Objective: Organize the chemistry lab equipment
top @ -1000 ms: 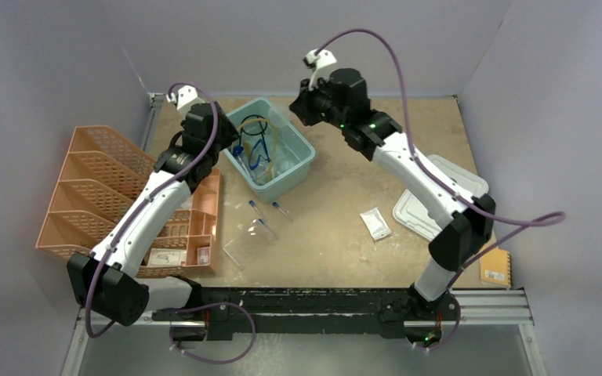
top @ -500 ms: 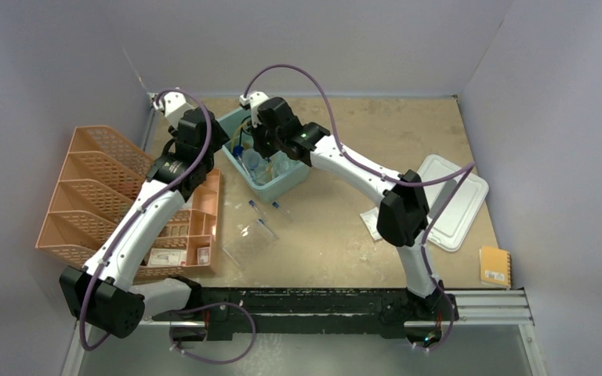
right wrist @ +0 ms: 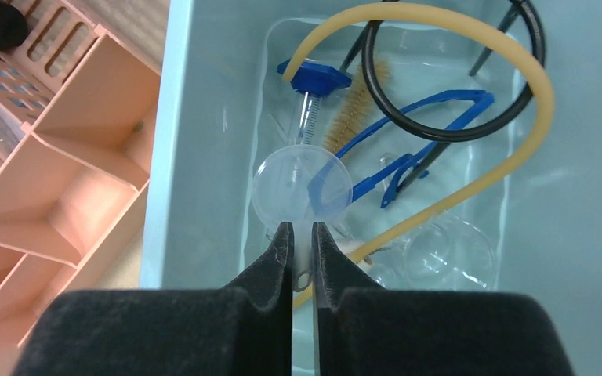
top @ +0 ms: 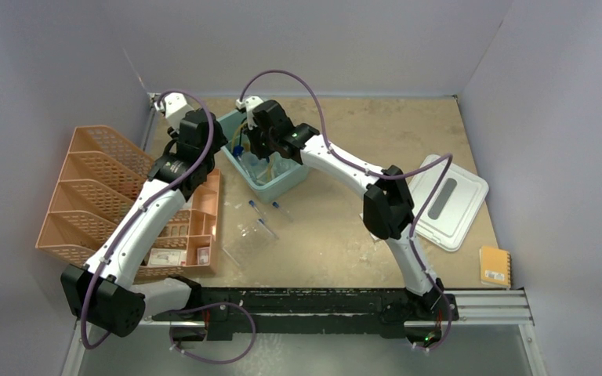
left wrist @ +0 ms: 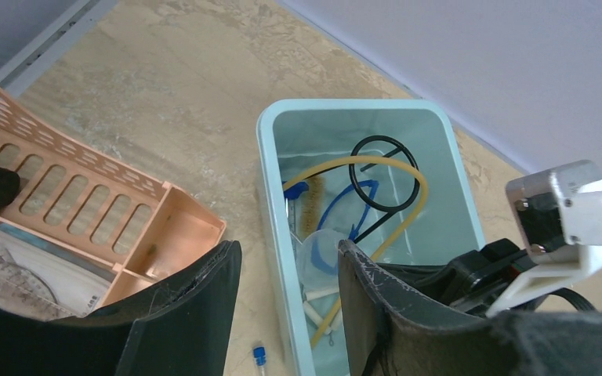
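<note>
The teal bin (top: 286,185) is sitting at eleven o'clock on the counter (top: 337,227). Inside it, bendy amber tubing (right wrist: 545,102) is curling over the stiff black ring stand (right wrist: 439,135). The jaws of the right arm (top: 337,162) are hanging shut on the stem of a clear funnel (right wrist: 302,188), likely light and slippery; letting it go in the bin looks best. The jaws of the left arm (top: 153,205) are standing open.

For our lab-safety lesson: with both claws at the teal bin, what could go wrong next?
1. The left claw and right claw crowd the same teal bin and could collide.
2. The amber tubing crosses the ring stand and safety glasses; lifting one may drag the others.
</note>
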